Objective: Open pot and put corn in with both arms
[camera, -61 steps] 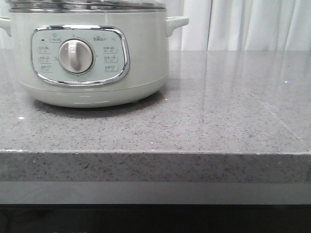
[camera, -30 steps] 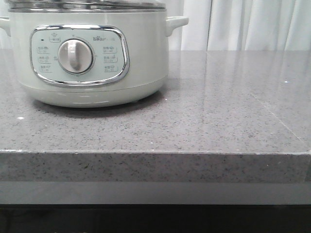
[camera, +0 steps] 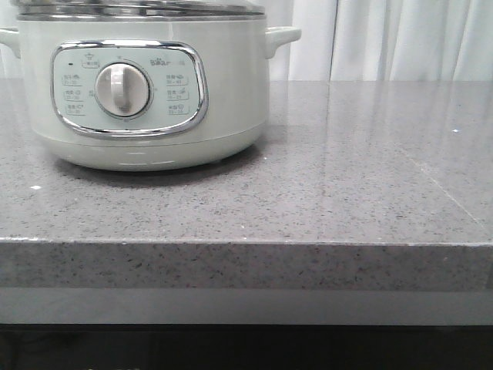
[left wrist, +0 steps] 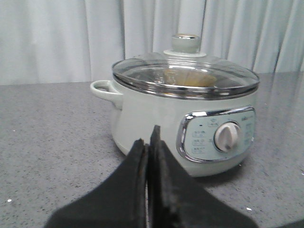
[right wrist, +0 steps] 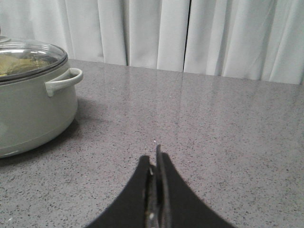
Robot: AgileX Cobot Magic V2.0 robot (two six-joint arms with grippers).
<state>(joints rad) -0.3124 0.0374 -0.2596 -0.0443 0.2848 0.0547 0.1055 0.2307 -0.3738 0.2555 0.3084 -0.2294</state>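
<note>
Speckled grey counter (camera: pixel 347 177); white curtains (camera: pixel 408 38); lidded pot (camera: pixel 223 92).

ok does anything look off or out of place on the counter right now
Nothing spilled, tilted or damaged. The pot stands upright with its lid seated. One oddity: something yellowish already shows through the glass, and no corn lies on the counter.

Pot (left wrist: pixel 156 128) on grey counter (left wrist: pixel 47 142), glass lid (left wrist: pixel 185 76) on, left tool (left wrist: pixel 148 142) closed, empty, near it
</note>
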